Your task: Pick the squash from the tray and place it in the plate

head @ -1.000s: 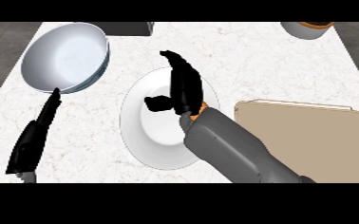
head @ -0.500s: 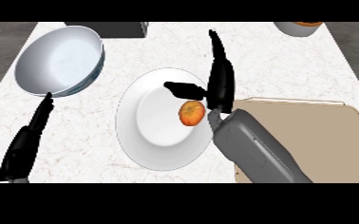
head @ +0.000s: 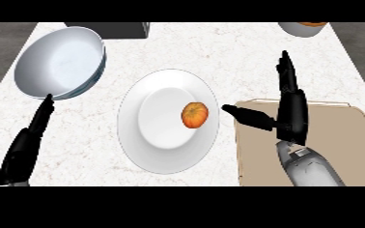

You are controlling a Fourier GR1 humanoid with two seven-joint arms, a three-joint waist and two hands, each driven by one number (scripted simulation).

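Observation:
An orange squash (head: 194, 115) lies on the white plate (head: 153, 147), right of the plate's middle. My right hand (head: 291, 111) is open to the right of the plate, fingers straight and pointing away, thumb stretched toward the squash but apart from it. It hovers over the tan tray (head: 321, 125), which holds nothing I can see. My left hand (head: 27, 142) rests open at the lower left edge, fingers up, its tips near the bowl.
A large white bowl (head: 61, 63) stands at the back left. A dark box (head: 110, 29) sits at the far edge behind it. Another bowl with something orange (head: 305, 27) shows at the back right.
My right hand has let go of the squash and drawn back to the right, from over the plate to over the tray. The squash stays on the plate. The left hand has hardly moved.

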